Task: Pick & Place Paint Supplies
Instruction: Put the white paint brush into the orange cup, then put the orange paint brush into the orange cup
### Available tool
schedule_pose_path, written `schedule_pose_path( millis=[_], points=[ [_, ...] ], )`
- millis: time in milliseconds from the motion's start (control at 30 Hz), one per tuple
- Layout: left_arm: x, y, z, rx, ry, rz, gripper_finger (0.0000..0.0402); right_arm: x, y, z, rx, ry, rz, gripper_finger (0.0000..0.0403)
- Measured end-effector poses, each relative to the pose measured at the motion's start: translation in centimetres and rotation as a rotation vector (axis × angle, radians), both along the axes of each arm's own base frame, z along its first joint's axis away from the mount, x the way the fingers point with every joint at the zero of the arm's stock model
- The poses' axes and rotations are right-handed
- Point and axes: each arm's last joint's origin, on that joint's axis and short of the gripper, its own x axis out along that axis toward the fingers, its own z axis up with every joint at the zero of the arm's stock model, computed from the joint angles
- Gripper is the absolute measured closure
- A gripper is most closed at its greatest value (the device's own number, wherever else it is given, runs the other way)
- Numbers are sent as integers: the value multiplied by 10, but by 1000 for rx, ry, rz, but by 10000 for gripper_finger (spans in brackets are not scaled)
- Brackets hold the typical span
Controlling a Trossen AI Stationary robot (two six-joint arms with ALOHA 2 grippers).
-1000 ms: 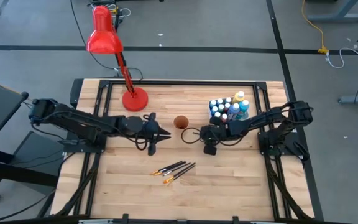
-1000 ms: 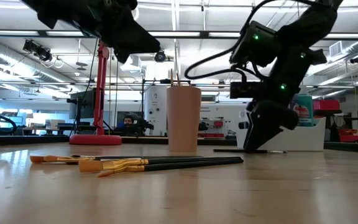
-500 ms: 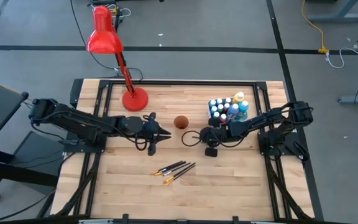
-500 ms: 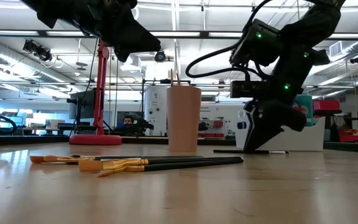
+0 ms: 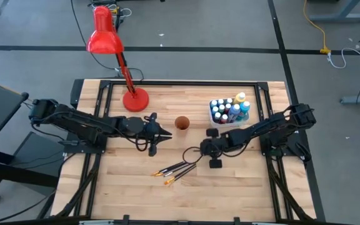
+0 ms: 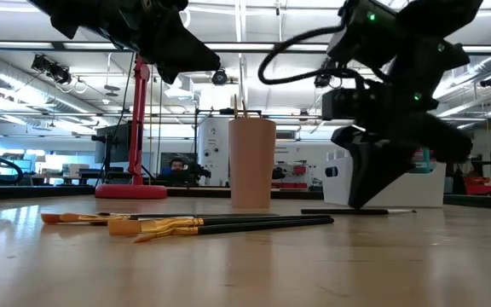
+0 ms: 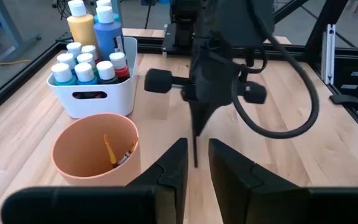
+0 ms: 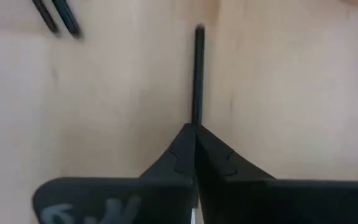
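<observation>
Count, near to far. Loose paintbrushes [image 5: 175, 170] near the table's front edge: about four, in a close fan; dark thin handles, orange-yellow ferrules, bristle ends pointing left in the high view. Exact number hard to fix.

One further paintbrush [image 8: 197, 74]: thin, black, straight. Right gripper [image 5: 206, 149] sits down at the wooden table [image 5: 242, 181] mid-board, right of the fan, fingers pinched fully together on this handle, which runs left from the fingertips along the wood.

Left gripper [image 5: 154, 139]: hovers left of centre, fingers [image 7: 173, 167] parted by a narrow gap, nothing between them.

Orange cup [image 5: 181, 122]: one, beyond both grippers; at least one brush end inside.

White tub [image 5: 229, 122]: one, back right, packed with roughly a dozen small paint bottles [image 5: 230, 110], all with white caps, one taller yellow, one taller blue.

Red desk lamp [image 5: 114, 56]: one, back left.
</observation>
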Motion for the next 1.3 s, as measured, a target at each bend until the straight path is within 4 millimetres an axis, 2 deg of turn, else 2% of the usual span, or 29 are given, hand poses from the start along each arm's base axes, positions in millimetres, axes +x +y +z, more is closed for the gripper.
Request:
schedule_pose_path(
  millis=[100, 300, 433, 533, 667, 733, 800, 933, 1000, 1100, 1300],
  points=[
    [0, 0, 0, -1, 0, 0, 331, 2, 9, 2, 83, -17, 0, 401],
    [0, 0, 0, -29, 0, 7, 331, -7, 19, -7, 89, -45, -104, 401],
    [0, 0, 0, -45, -1, 11, 331, 0, 34, 2, 115, -137, -66, 392],
    [0, 0, 0, -39, -1, 9, 331, 2, 41, 15, 56, -172, -26, 382],
    [0, 0, 0, -28, 0, 5, 331, -6, 40, 36, -167, -193, -10, 366],
    [0, 0, 0, -2, -1, 1, 331, -10, 35, 50, -307, -278, -129, 361],
    [0, 0, 0, 7, -2, 4, 331, -9, 22, 55, -372, -347, -264, 359],
    [1, 1, 3, 26, -29, 16, 331, 5, -14, 35, -311, -418, -374, 362],
    [2, 1, 6, 25, -64, 17, 331, 12, -35, 20, -295, -376, -383, 374],
    [3, 1, 8, 21, -81, 10, 331, 15, -57, 2, -332, -239, -398, 397],
    [3, 1, 8, 55, -84, 0, 331, 25, -79, -1, -303, -160, -401, 398]
  ],
)
